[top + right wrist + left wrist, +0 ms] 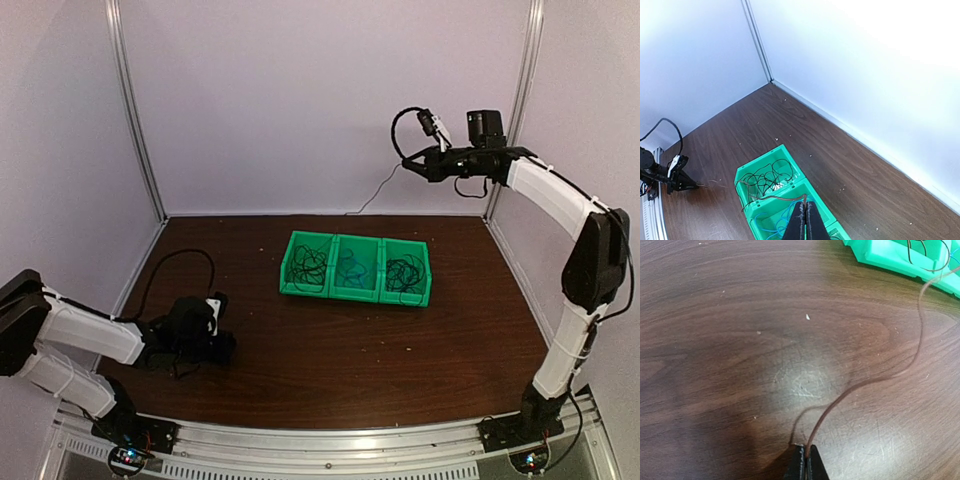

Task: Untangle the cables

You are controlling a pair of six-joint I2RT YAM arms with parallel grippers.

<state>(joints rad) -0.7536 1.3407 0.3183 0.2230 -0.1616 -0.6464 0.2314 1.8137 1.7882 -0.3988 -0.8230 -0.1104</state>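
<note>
your left end effector [805,452] sits low over the desk [400,350], near its left edge. its fingers are pressed together on the end of a thin brown cable [856,387]. from the pinch, that cable snakes over the wood up and to the right, towards the corner of the green tray [880,257]. in the left wrist view you can't tell where it ends past the tray's edge.

your right end effector [403,163] is raised high, near the back right corner post. its fingers are also together, with a hanging cable [372,193] caught at their tips. this cable droops down and to the left towards the back edge of the desk. in your right wrist view a brown strand [775,197] runs left from the closed tips above the tray. whether both arms hold one and the same wire can't be told.

the rest of the cables lie in the tray, which stands in the middle of the desk. there is a black tangle [308,264] in the left compartment, blue wires [350,268] in the middle one and another black bunch [405,272] in the right one.
</note>
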